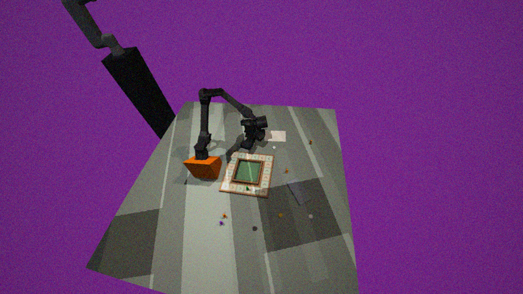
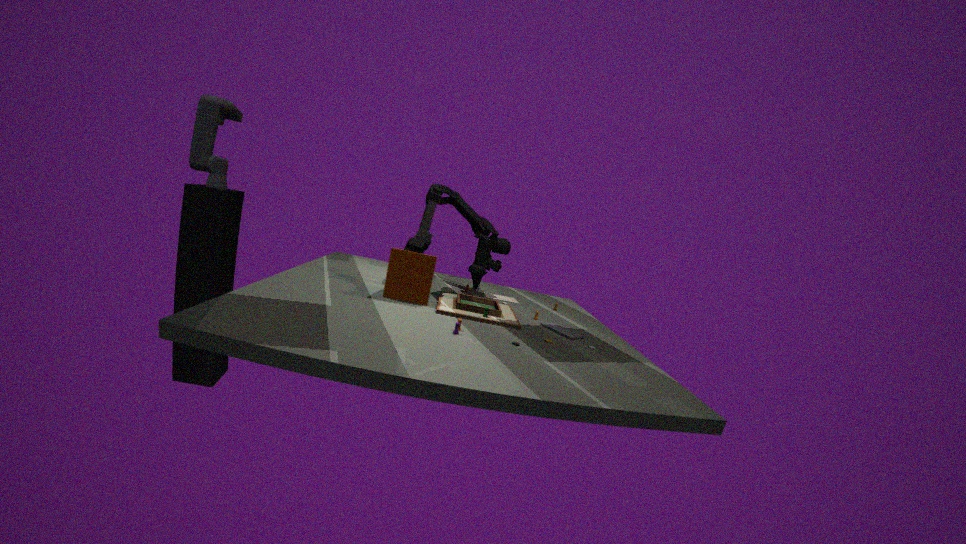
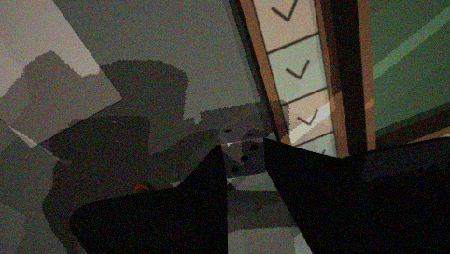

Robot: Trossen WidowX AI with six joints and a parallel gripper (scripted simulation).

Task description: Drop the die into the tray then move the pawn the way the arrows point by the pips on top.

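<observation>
The pale die with dark pips sits between my two dark fingertips, just above the table beside the board's outer edge. My gripper is shut on it and points down at the board's far side. The board has a ring of pale squares with arrow marks around a green dice tray. A small green pawn stands on the near row of squares. The die is too small to make out in the top and exterior views.
The arm's orange base box stands left of the board. A white sheet lies behind it and a grey card to its right. Several small loose pieces dot the table. A dark pillar stands at the back left.
</observation>
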